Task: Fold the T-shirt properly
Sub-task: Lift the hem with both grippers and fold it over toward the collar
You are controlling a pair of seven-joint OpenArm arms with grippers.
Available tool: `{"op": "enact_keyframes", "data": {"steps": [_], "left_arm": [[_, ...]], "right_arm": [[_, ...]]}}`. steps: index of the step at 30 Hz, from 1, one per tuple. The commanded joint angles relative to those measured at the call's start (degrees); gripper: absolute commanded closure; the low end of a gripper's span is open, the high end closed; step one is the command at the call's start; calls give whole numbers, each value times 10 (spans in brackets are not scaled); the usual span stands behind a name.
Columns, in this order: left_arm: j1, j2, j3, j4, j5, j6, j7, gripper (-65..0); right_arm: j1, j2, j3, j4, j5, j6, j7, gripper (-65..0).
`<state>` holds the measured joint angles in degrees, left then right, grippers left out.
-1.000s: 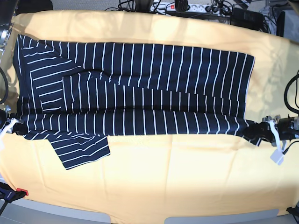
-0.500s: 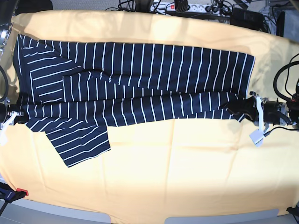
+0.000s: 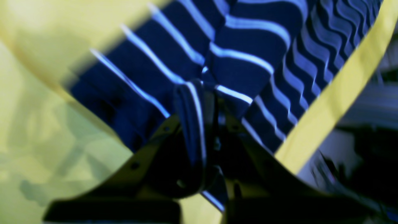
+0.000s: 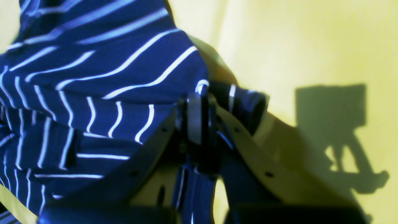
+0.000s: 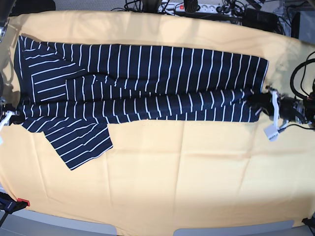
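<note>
Lengthwise fold in hand: the T-shirt [image 5: 142, 83], spread at twelve o'clock on the yellow cloth [image 5: 172, 177], is being pinched by left gripper [image 5: 257, 104] and right gripper [image 5: 15, 118]. Next: hem being laid evenly.

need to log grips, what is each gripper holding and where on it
Both hold the T-shirt by its near long edge: left gripper and right gripper, at opposite ends.
</note>
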<state>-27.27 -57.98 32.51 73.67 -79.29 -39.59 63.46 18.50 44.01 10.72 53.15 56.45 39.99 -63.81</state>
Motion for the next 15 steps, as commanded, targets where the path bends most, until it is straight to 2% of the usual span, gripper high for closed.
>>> {"op": "enact_keyframes", "data": {"steps": [1, 4, 6, 8, 9, 11, 15], "left_arm": [[-10, -16, -8, 3, -6, -4, 10, 0], [-7, -16, -8, 3, 3, -4, 8, 0], [-8, -16, -8, 3, 15, -4, 8, -6], [-9, -16, -8, 3, 28, -4, 6, -144], [-9, -16, -8, 3, 28, -4, 4, -222], [-8, -15, -8, 3, 28, -4, -11, -336], [-8, -16, -8, 2, 30, -4, -43, -349]], "right_arm": [[15, 18, 5, 8, 3, 0, 14, 0], [15, 14, 5, 8, 4, 0, 23, 0], [21, 16, 5, 8, 5, 0, 24, -149], [31, 22, 5, 9, 9, 0, 21, -313], [39, 27, 5, 9, 18, 0, 21, -358], [55, 37, 5, 9, 57, 0, 21, -366], [91, 33, 5, 9, 97, 0, 19, -366]]}}
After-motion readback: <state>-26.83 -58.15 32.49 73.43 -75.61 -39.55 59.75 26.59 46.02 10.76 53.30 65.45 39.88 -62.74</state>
